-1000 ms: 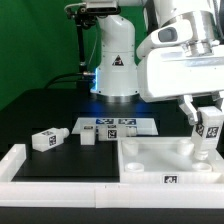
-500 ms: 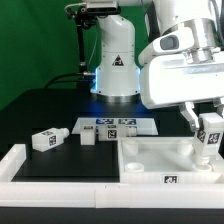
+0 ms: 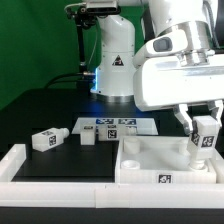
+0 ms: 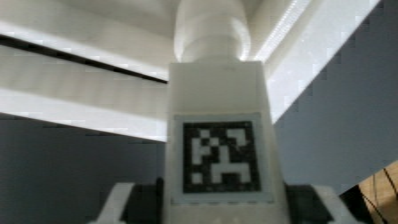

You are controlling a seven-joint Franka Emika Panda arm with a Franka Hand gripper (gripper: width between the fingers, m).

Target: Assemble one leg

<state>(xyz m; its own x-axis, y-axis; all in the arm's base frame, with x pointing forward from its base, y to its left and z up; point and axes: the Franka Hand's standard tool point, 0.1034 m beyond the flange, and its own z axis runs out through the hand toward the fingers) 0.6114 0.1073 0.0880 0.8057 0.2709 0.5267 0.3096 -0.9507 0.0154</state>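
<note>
My gripper is shut on a white leg with a black-and-white tag. It holds the leg upright over the right end of the large white panel. In the wrist view the leg fills the middle, its tag facing the camera, and the gripper clasps it from both sides. The leg's lower end sits at or just above the panel's surface; I cannot tell if it touches. Three more legs lie on the black table: one at the exterior view's left and two beside the marker board.
The marker board lies flat behind the panel. A white rail borders the table's front and left. The robot base stands at the back. A green curtain hangs at the rear left.
The gripper with the leg has shifted slightly toward the exterior view's left and a little lower over the panel's right end.
</note>
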